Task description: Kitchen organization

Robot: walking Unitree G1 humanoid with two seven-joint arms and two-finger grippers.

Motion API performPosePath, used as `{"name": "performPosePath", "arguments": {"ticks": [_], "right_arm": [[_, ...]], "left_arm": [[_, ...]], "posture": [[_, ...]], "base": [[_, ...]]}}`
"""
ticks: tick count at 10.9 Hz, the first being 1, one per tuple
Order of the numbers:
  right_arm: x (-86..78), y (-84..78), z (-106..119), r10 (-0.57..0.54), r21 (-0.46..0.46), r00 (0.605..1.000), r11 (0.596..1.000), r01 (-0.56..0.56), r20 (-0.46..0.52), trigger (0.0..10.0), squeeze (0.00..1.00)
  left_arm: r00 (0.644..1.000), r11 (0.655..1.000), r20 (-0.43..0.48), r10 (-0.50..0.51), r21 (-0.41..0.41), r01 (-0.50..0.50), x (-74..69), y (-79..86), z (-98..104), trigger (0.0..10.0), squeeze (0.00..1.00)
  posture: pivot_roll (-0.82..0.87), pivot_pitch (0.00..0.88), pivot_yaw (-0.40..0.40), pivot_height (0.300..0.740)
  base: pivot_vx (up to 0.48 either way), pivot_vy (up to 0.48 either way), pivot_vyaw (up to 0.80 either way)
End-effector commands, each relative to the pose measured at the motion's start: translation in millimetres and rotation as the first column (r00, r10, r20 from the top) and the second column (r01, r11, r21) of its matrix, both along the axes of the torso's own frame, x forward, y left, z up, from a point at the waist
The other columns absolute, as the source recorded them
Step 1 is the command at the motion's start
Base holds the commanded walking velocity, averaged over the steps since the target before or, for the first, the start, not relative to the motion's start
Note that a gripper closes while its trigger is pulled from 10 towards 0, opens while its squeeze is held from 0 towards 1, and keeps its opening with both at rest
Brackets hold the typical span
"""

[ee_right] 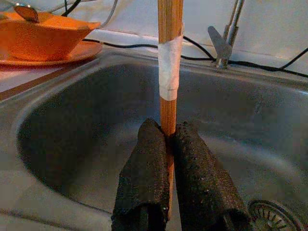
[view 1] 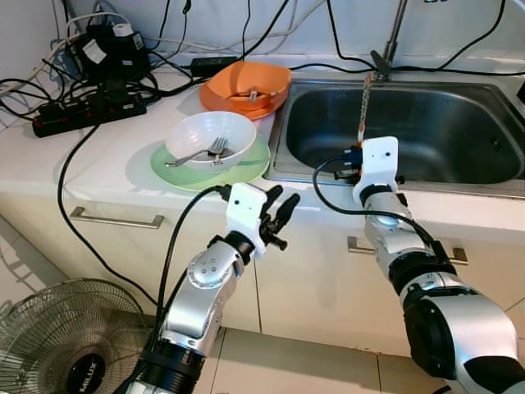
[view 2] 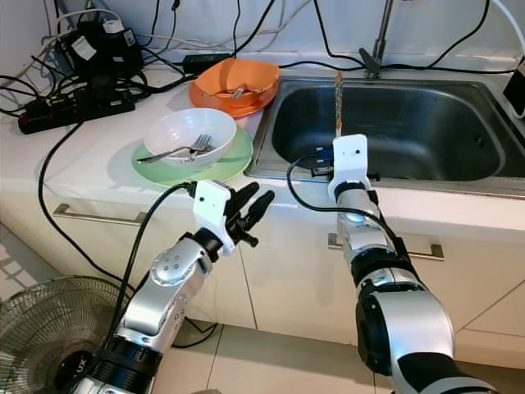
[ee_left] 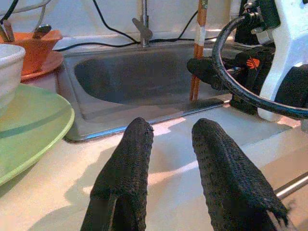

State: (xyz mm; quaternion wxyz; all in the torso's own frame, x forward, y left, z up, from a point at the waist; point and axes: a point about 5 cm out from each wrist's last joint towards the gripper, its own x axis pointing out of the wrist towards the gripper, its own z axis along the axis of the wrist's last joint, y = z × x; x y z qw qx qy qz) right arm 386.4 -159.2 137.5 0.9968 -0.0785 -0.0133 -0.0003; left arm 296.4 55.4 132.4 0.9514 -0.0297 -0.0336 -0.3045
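Right pincer: I grip the taped wooden chopsticks upright over the sink.
Left pincer: mine too, released, fingers apart, at the bench edge beside the green plate.
White bowl: on that plate, holding 1 fork.

My right claw holds taped chopsticks upright over the sink; my left claw hovers beside the green plate.

Brushed steel sink; chopsticks seemingly wooden.
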Motion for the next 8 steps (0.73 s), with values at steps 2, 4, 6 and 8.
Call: {"name": "performPosePath", "arguments": {"ticks": [2,4,6,8], "right_arm": [[4.7,1.6,8.0,0.008,0.022,1.0,1.0,-0.008,0.002,10.0,0.51],[5.1,0.8,8.8,0.003,0.02,1.0,1.0,-0.003,0.002,10.0,1.0],[5.3,0.5,9.3,0.003,0.023,1.0,1.0,-0.003,0.004,10.0,1.0],[5.5,0.0,9.8,0.0,0.024,1.0,1.0,0.0,0.006,10.0,1.0]], "left_arm": [[1.0,1.0,-0.012,-0.001,0.017,0.001,-1.8,1.5,-3.5,10.0,0.0],[1.0,1.0,-0.012,0.003,0.019,-0.003,-1.7,1.9,-3.8,10.0,0.0],[1.0,1.0,-0.014,0.002,0.019,-0.001,-2.1,1.8,-4.2,10.0,0.0],[1.0,1.0,-0.014,0.0,0.017,0.0,-1.9,1.4,-4.3,10.0,0.0]], "posture": [[0.11,0.0,0.069,0.74],[0.11,0.0,0.069,0.74],[0.11,0.0,0.072,0.74],[0.11,0.0,0.07,0.74]], "base": [[0.0,0.0,0.0],[0.0,0.0,0.0],[0.0,0.0,0.0],[0.0,0.0,0.0]]}}
